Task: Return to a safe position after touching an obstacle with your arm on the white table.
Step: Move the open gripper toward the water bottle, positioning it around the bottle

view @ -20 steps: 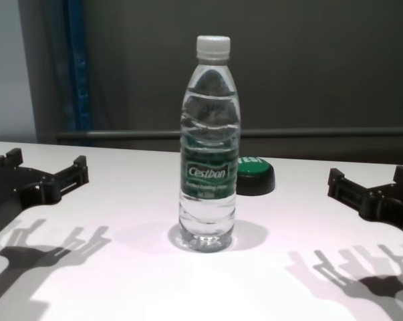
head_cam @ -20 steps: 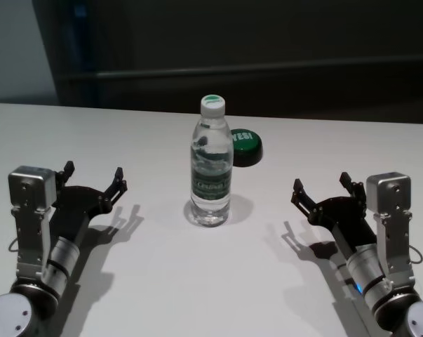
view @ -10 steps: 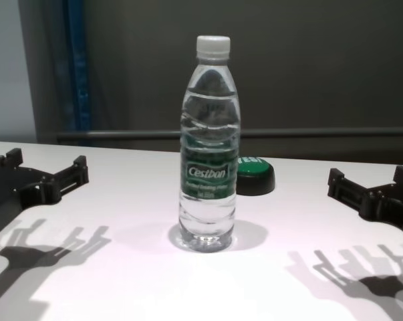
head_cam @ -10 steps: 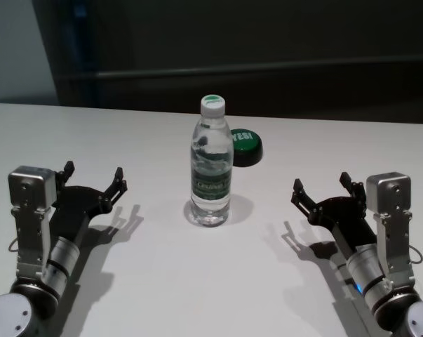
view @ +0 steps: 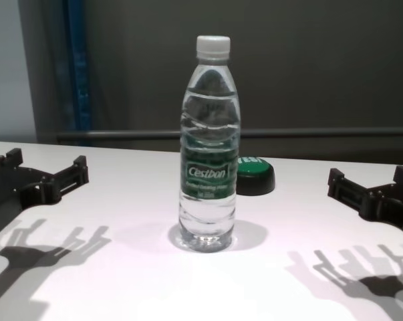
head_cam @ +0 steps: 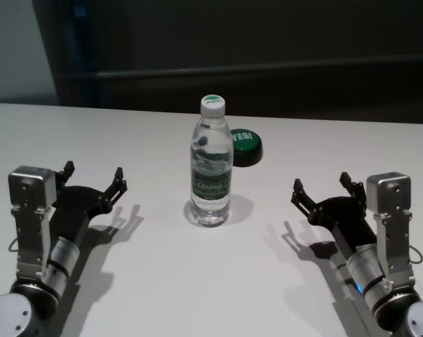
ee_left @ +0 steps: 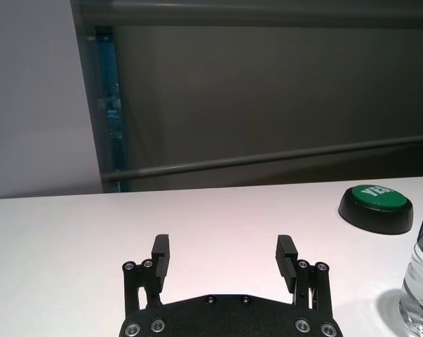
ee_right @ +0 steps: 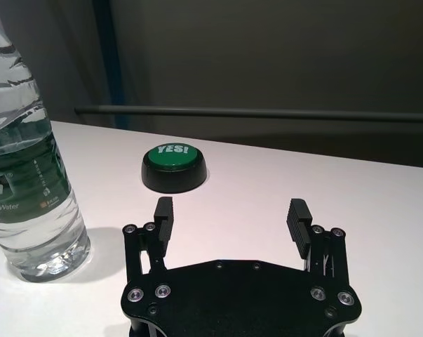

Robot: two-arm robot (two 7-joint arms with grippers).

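The obstacle, a clear water bottle [head_cam: 212, 167] [view: 210, 144] [ee_right: 25, 161] [ee_left: 421, 281] with a white cap and green label, stands upright in the middle of the white table [head_cam: 197, 281] [view: 121, 281]. My left gripper [head_cam: 94, 175] [ee_left: 224, 256] [view: 46, 168] hovers low over the table to the bottle's left, open and empty. On the bottle's right my right gripper [head_cam: 322, 186] [ee_right: 231, 217] [view: 368, 180] is also open with nothing between its fingers. Neither gripper touches the bottle.
A low black puck with a green "YES!" top [head_cam: 243, 146] [ee_right: 173, 167] [ee_left: 376, 206] [view: 254, 175] sits just behind and right of the bottle. A dark wall with a grey rail [view: 308, 132] runs behind the table's far edge.
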